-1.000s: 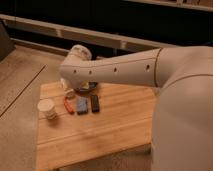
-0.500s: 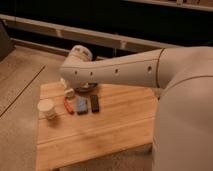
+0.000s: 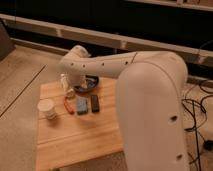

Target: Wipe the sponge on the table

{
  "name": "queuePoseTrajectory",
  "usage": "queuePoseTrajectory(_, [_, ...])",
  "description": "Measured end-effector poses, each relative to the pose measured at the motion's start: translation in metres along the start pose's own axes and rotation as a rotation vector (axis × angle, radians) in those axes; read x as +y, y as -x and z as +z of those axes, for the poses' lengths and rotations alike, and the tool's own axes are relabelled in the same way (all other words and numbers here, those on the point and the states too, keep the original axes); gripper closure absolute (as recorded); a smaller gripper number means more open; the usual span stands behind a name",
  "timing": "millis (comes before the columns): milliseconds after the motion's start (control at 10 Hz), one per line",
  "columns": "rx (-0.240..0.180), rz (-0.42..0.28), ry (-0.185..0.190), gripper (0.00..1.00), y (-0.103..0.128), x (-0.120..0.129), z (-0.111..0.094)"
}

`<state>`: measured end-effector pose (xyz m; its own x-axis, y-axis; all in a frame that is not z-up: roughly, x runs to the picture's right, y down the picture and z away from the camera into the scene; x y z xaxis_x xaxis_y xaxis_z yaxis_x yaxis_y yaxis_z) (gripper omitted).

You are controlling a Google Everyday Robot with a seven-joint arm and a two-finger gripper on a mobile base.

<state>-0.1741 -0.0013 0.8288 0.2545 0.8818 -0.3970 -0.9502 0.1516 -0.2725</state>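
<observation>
Lowered slightly, gripper (image 3: 67, 86) (grip unclear) hovers behind sponge (image 3: 81, 105), whose long axis runs front-to-back on table (image 3: 75, 145).

Sponge (image 3: 81, 105) on table (image 3: 75, 145), between handled tool (image 3: 67, 106) left and bar (image 3: 94, 103) right, end effector (image 3: 69, 90) behind tool

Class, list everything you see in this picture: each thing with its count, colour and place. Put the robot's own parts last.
table: one, light wood, centre-left of the view
cup: one, white, near the table's left edge
handled tool: one, red-orange, just right of the cup
sponge: one, blue, between the handled tool and the bar
bar: one, black, just right of the sponge
bowl: one, dark, at the table's far side, partly hidden by the arm
cables: several, black, on the floor at the right
arm: one, white, reaching in from the right over the table
gripper: one, pale, over the table's far left part, beside the bowl
</observation>
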Motion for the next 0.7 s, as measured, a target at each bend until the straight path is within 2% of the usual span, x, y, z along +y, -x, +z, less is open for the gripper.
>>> queuePoseTrajectory(100, [0.046, 0.012, 0.036, 0.35, 0.001, 0.011, 0.026])
queuePoseTrajectory(200, [0.078, 0.036, 0.048, 0.35, -0.003, 0.009, 0.040])
queuePoseTrajectory(300, [0.129, 0.073, 0.058, 0.35, -0.011, 0.006, 0.057])
queuePoseTrajectory(400, [0.148, 0.091, 0.061, 0.35, -0.014, 0.002, 0.063])
queuePoseTrajectory(700, [0.149, 0.089, 0.062, 0.35, -0.014, 0.004, 0.063])
